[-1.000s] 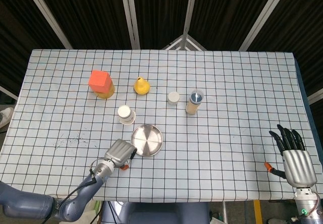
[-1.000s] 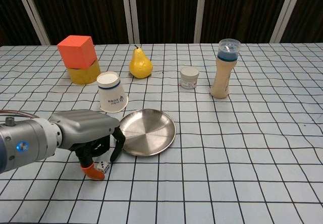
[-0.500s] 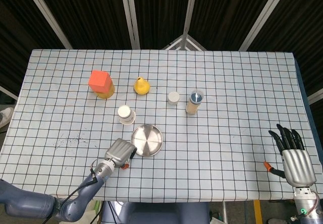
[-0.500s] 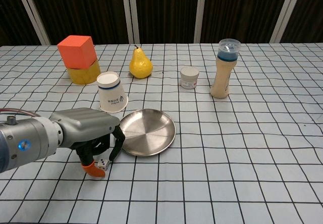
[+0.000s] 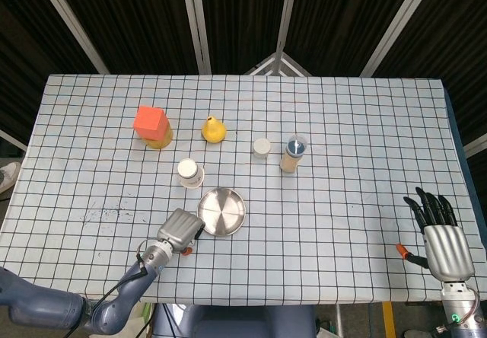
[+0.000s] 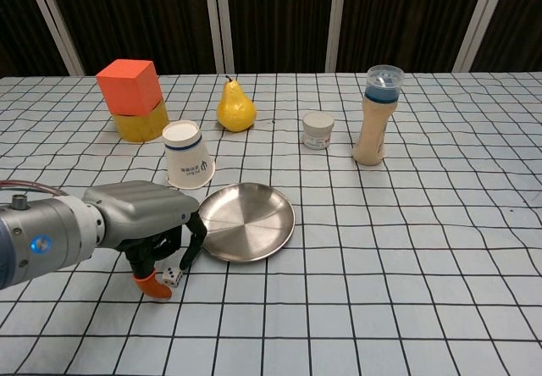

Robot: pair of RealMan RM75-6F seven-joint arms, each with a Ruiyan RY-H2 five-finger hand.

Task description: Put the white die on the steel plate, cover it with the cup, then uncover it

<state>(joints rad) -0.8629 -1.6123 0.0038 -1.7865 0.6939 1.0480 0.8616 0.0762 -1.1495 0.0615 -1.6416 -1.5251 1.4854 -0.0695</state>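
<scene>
I'm seeing almost nothing changing on the bench [image 6: 440, 249] since the earlier frame: my left robot hand [image 6: 144, 223] is staying low, edging only slightly to the left. Its fingers are curling down around the white die [image 6: 171, 276], which is sitting on the cloth beneath them; whether they're actually pinching it, I cannot tell. The steel plate [image 6: 246, 221] is lying just right of that hand, the cup [image 6: 187, 155] upside down beyond it. Only the head view is showing my right robot hand [image 5: 442, 235], open, fingers spread, well apart; only the chest view is showing the die.

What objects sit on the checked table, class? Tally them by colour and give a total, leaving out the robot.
White: 3 (small white die, white paper cup, white lidded jar)
Yellow: 2 (yellow pear, yellow bowl)
Orange: 1 (orange cube)
Steel: 1 (round steel plate)
Beige: 1 (beige blue-capped bottle)
Total: 8
</scene>
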